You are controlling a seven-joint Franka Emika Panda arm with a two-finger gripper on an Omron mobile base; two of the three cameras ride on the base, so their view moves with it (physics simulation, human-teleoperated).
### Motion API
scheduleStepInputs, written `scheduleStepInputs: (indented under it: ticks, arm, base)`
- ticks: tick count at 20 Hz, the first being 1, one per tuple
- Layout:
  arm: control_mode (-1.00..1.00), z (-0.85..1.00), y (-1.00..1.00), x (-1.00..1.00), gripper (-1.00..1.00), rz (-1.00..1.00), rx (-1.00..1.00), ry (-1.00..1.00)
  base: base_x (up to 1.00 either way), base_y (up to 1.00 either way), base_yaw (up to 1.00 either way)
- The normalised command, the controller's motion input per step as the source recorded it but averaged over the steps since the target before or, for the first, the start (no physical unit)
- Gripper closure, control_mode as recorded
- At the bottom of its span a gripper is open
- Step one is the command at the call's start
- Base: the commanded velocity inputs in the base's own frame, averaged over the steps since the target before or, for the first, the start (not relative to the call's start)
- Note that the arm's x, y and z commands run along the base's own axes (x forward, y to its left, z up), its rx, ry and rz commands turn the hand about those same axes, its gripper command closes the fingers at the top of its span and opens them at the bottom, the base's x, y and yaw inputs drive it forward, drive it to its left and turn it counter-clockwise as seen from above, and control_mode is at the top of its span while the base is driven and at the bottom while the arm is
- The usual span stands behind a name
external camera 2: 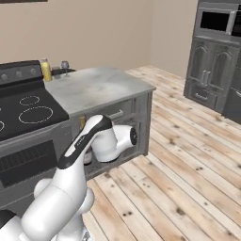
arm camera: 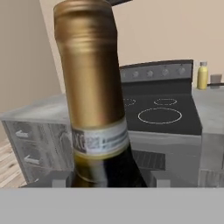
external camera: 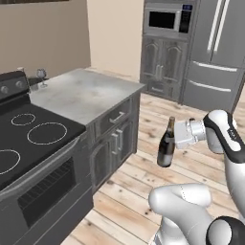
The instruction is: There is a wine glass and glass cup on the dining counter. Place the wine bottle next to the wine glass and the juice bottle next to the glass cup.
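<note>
Left base view: the white arm reaches out over the wooden floor [external camera: 158, 119], beside the end of the desk [external camera: 81, 95]. Its fingers [external camera: 173, 139] are clamped on the wine bottle [external camera: 166, 143], which hangs upright in the air, clear of the desk and just off its cabinet corner. On the far back corner of the marble top stands the wine glass [external camera: 41, 75], well apart from the bottle. The black cooktop [external camera: 28, 134] lies to the left of the marble, with a steel fridge [external camera: 217, 52] and a microwave [external camera: 165, 20] across the room.

Right base view: the arm's elbow and wrist stand in front of the cabinet, and just a sliver of the wine bottle [external camera 2: 84, 141] shows behind them. The juice bottle [external camera 2: 46, 69] stands at the back of the desk beside the cooktop's rear panel, with the wine glass [external camera 2: 65, 66] near it on its right.

Hand view: the wine bottle's gold-foil neck and pale label band [arm camera: 94, 87] rise close up from between the fingers. Behind it lie the cooktop [arm camera: 162, 113] and, at the far right, the juice bottle [arm camera: 202, 75].
</note>
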Motion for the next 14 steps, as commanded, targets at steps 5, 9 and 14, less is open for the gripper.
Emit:
scheduleStepInputs:
  ticks: [5,9,14]
  arm:
    - [1.0,0.0,0.0,0.0,1.0,0.0,0.0,0.0]
    - [1.0,0.0,0.0,0.0,1.0,0.0,0.0,0.0]
    - [1.0,0.0,0.0,0.0,1.0,0.0,0.0,0.0]
  base:
    - [0.75,-0.35,0.0]
    - [0.76,-0.36,0.0]
    - [0.78,-0.36,0.0]
